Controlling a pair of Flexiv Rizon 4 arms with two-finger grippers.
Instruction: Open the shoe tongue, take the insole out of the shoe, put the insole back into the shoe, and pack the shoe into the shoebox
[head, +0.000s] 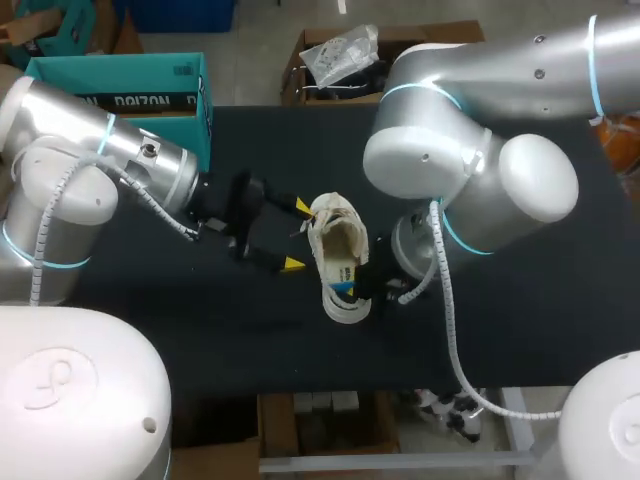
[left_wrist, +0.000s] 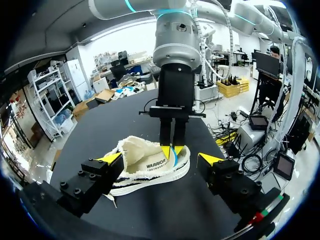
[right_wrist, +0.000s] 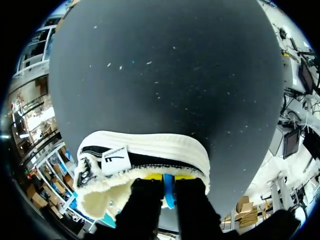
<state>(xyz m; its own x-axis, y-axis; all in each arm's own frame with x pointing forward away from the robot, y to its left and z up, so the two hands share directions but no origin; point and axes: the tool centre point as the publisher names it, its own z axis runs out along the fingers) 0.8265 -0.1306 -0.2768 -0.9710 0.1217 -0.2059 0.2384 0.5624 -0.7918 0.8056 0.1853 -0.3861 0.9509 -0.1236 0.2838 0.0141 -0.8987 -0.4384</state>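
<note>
While right jaws pinch one blue insole (right_wrist: 169, 194) in one shoe (head: 336, 238), left jaws gape.

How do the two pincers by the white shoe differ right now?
The left pincer gapes wide open; the right pincer is pinched shut on the blue insole. The left pincer holds nothing beside the shoe, while the right pincer dips into its heel end. Both have yellow tips.
</note>
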